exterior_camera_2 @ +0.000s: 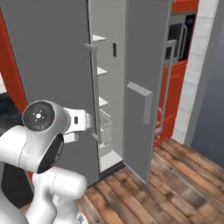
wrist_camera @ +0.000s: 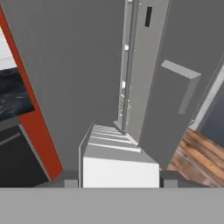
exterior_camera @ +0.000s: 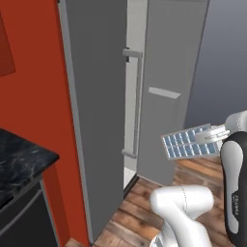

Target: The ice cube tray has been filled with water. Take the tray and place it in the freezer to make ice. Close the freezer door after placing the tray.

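Note:
The ice cube tray (exterior_camera: 185,144) hangs in the air to the right of the fridge, tilted, its square cells pale blue with water (exterior_camera: 179,140). My gripper (exterior_camera: 208,137) is shut on its right end. In the hand view the tray (wrist_camera: 111,140) juts forward from between the fingertips (wrist_camera: 168,178), pointing at the gap into the freezer (wrist_camera: 124,87). The freezer (exterior_camera_2: 105,105) stands open and shows white shelves. The freezer door (exterior_camera_2: 144,87) is swung out to the right, its inner face with a small bin toward me. The tray is still outside the compartment.
The fridge's other grey door (exterior_camera_2: 52,57) is closed, with a vertical bar handle (exterior_camera_2: 95,87) beside the opening. A black counter (exterior_camera: 19,159) and red cabinet side (exterior_camera: 38,72) lie to the left. Wooden floor (exterior_camera_2: 175,183) spreads in front. A built-in oven (exterior_camera_2: 177,30) sits far right.

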